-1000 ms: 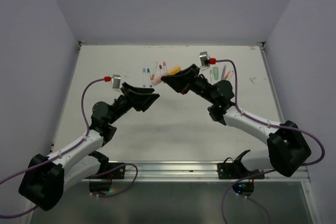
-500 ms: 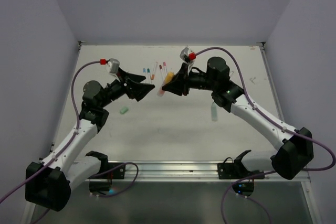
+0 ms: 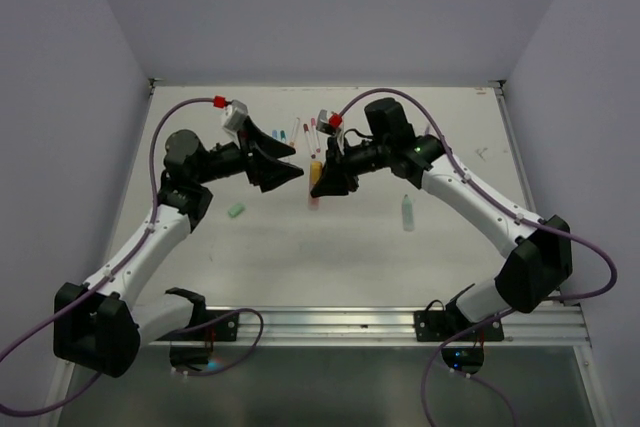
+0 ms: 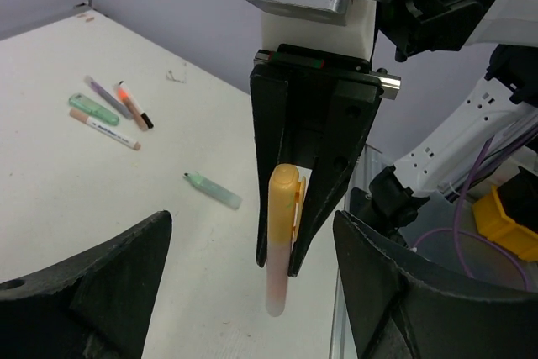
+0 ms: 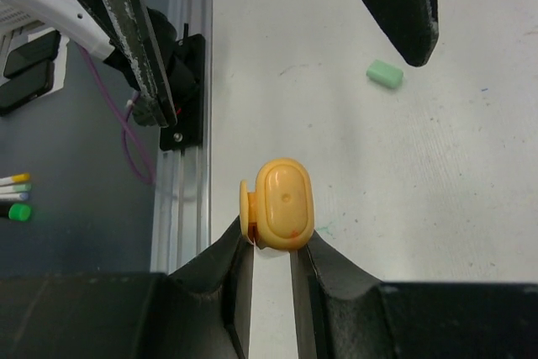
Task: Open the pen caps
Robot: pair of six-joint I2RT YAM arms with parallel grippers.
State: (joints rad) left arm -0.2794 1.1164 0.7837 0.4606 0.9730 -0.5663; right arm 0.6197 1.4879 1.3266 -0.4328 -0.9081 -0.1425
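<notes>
Highlighter [image 4: 281, 208] in right claw [image 4: 280, 265], partly hidden overhead

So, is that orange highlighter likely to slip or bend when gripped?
Probably stiff: the orange highlighter hangs straight from the right gripper. Its smooth plastic may slip in the grip. Laid down, its side clip would likely stop it rolling.

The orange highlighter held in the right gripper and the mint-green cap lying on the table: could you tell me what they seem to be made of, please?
Orange highlighter: probably moulded plastic, smooth with a soft sheen; its rounded end and side clip look moulded, and the lower part looks paler, faintly translucent. Mint-green cap: likely plastic too, matte-looking; too small to say more.
</notes>
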